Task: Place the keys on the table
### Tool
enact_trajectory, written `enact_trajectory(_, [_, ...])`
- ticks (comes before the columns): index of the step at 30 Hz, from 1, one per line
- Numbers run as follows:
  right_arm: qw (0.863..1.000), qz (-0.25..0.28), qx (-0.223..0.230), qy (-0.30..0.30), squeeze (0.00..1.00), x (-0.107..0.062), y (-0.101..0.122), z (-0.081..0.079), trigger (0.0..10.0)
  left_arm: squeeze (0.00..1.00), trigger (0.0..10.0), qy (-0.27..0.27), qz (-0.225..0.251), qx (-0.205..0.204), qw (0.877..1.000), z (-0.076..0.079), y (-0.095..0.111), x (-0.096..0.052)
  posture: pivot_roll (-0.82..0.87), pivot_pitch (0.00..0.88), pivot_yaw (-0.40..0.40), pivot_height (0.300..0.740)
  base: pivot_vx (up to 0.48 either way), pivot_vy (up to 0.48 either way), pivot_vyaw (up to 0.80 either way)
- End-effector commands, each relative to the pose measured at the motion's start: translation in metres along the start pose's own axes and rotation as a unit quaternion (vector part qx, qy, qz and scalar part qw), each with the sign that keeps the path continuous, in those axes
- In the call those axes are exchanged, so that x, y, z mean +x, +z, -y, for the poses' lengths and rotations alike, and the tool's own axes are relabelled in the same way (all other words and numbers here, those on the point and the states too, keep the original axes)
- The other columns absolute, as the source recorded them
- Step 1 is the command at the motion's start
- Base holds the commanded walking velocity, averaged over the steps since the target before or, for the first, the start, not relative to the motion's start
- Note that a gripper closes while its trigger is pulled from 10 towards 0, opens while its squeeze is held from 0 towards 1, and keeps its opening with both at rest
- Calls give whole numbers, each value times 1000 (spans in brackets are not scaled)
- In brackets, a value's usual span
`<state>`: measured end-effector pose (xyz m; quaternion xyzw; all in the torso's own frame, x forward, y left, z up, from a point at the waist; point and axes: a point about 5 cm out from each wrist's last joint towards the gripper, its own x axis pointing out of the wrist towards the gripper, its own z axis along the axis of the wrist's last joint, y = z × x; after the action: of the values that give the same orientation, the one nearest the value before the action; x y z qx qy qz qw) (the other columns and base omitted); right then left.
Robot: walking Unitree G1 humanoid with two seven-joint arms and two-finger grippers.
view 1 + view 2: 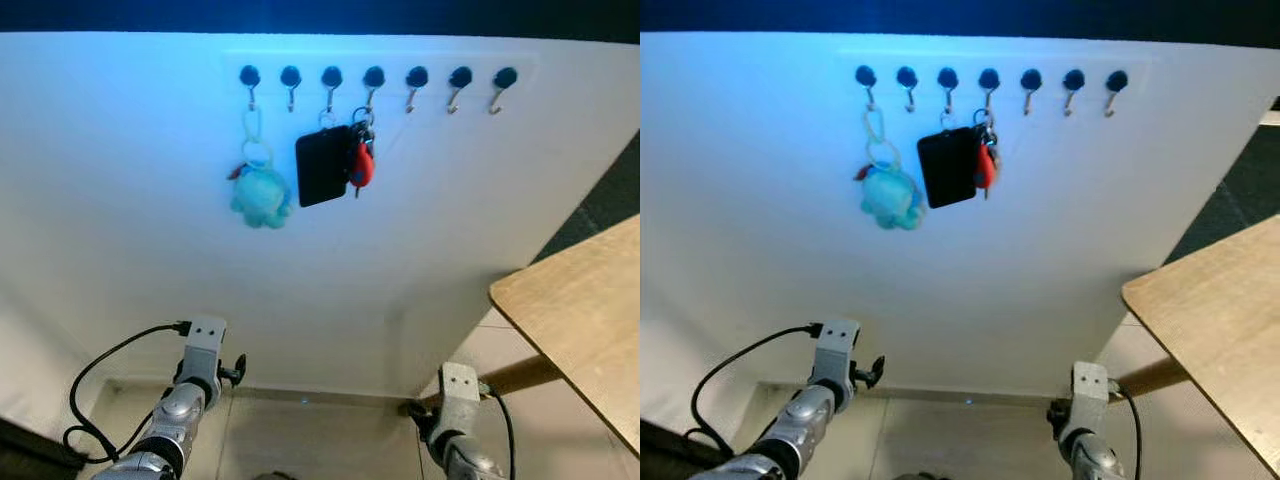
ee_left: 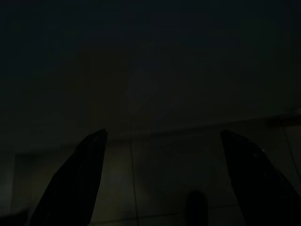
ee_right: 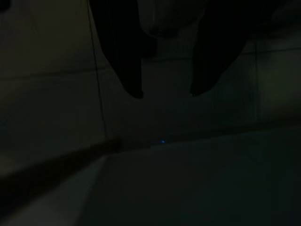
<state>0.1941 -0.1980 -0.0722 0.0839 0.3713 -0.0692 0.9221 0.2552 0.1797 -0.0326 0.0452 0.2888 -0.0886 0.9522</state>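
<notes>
On the white wall panel [image 1: 150,180], a teal plush charm [image 1: 262,195] hangs from the leftmost hook; just right of it the keys [image 1: 361,160], beside a black fob [image 1: 322,165], hang mid-row on the hook rail [image 1: 375,76]. Risk: the ring may snag on its hook or the plush be knocked off. Left gripper [image 2: 162,179] hangs low, fingers spread, empty; right gripper [image 3: 164,92] likewise, slightly parted, touching nothing. The table [image 1: 580,310] stands at right.

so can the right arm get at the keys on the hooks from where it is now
Probably not yet. The keys hang high on the white wall, while the right gripper hangs low near the floor. Nothing blocks the path upward, and the wooden table stays off to the right; the arm must first rise.
</notes>
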Motion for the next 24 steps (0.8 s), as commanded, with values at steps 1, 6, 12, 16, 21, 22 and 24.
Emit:
enact_trajectory(1, [1000, -14, 6, -5, 0, -2, -7, 1, 10000, 0, 10000, -5, -10, 9, 1000, 0, -5, -2, 41, 38, 10, 740, 0, 0, 0])
enact_trajectory(6, [1000, -14, 9, -6, 0, -2, -9, 1, 10000, 0, 10000, -8, -11, 8, 1000, 1, -7, -2, 39, 37, 16, 740, 0, 460, 0])
enact_trajectory(12, [1000, -13, 13, -4, 0, -2, -9, -1, 10000, 0, 10000, -14, -3, 10, 1000, 3, -6, -2, 41, 38, 13, 740, 0, 374, 0])
enact_trajectory(16, [1000, -9, 15, 0, 0, -1, -7, -2, 10000, 0, 10000, -23, 8, 11, 1000, 4, -4, -2, 43, 39, 12, 740, 0, 0, 0])
enact_trajectory(21, [1000, -4, 14, 4, 0, 0, -3, -5, 10000, 0, 10000, -20, 9, 18, 1000, 3, -3, -3, 44, 41, 11, 740, 0, 0, 0])
enact_trajectory(22, [1000, -4, 14, 5, 0, 0, -3, -5, 10000, 0, 10000, -20, 10, 19, 1000, 3, -3, -3, 45, 41, 11, 740, 0, 0, 0])
enact_trajectory(24, [1000, -5, 13, 5, 0, 0, -3, -5, 10000, 0, 10000, -20, 11, 21, 1000, 3, -3, -3, 46, 42, 11, 740, 0, 0, 0])
